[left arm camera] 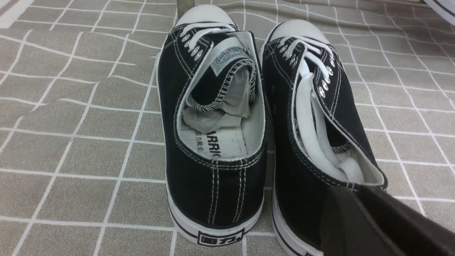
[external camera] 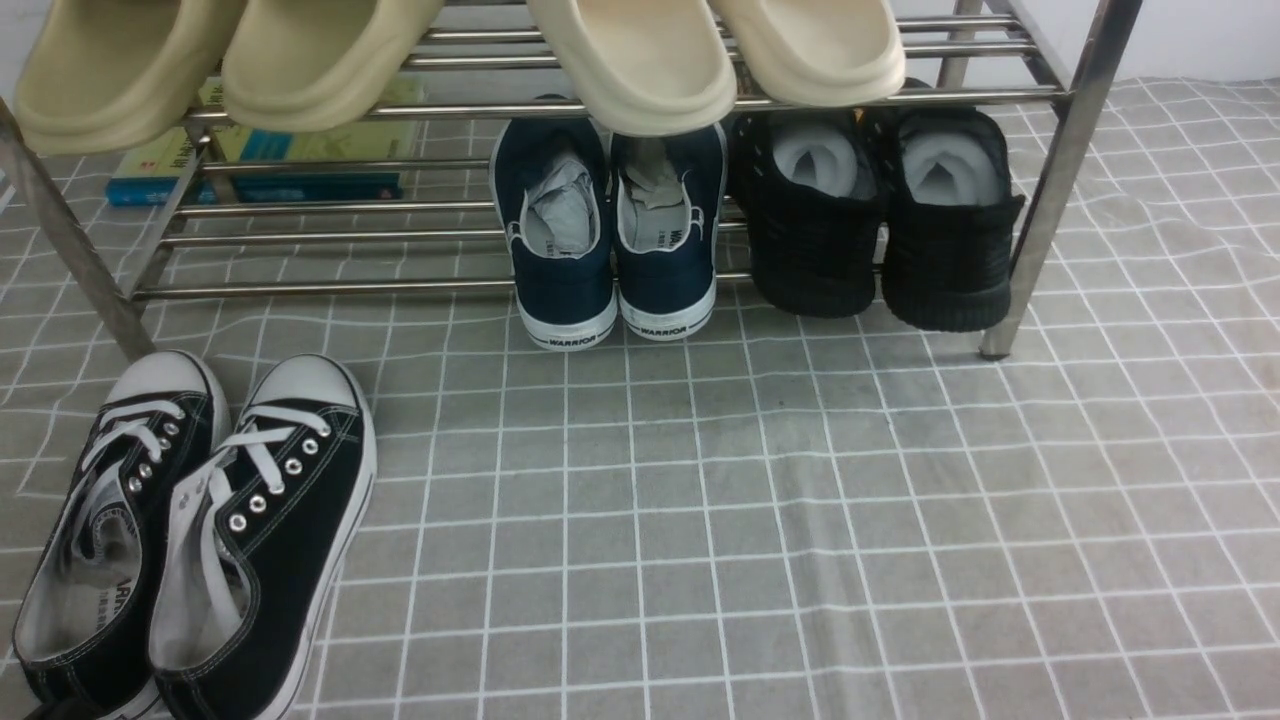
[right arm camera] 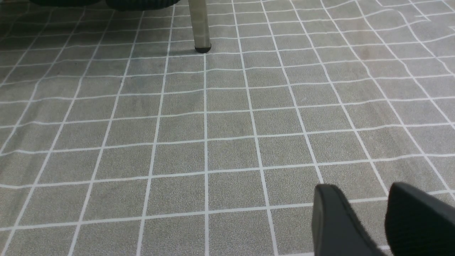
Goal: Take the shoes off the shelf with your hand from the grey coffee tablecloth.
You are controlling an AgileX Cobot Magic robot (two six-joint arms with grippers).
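The shoes (external camera: pixel 200 530), a black canvas pair with white laces and toe caps, stand side by side on the grey coffee tablecloth (external camera: pixel 800 550) at the front left, in front of the shelf (external camera: pixel 330 288). In the left wrist view my left gripper (left arm camera: pixel 355 190) sits at the heel rim of one shoe (left arm camera: pixel 312 142). Its dark fingers lie close together, and I cannot tell whether they pinch the rim. The other shoe (left arm camera: pixel 213 124) stands free beside it. My right gripper (right arm camera: pixel 359 188) is open over bare cloth (right arm camera: pixel 213 142), near a shelf leg (right arm camera: pixel 199 25).
On the shelf's lower tier stand navy slip-on sneakers (external camera: pixel 610 250) and black knit shoes (external camera: pixel 880 230). Beige slippers (external camera: pixel 640 60) overhang the upper tier. A book (external camera: pixel 260 160) lies behind the bars at the left. The shelf's right leg (external camera: pixel 1040 230) stands on the cloth.
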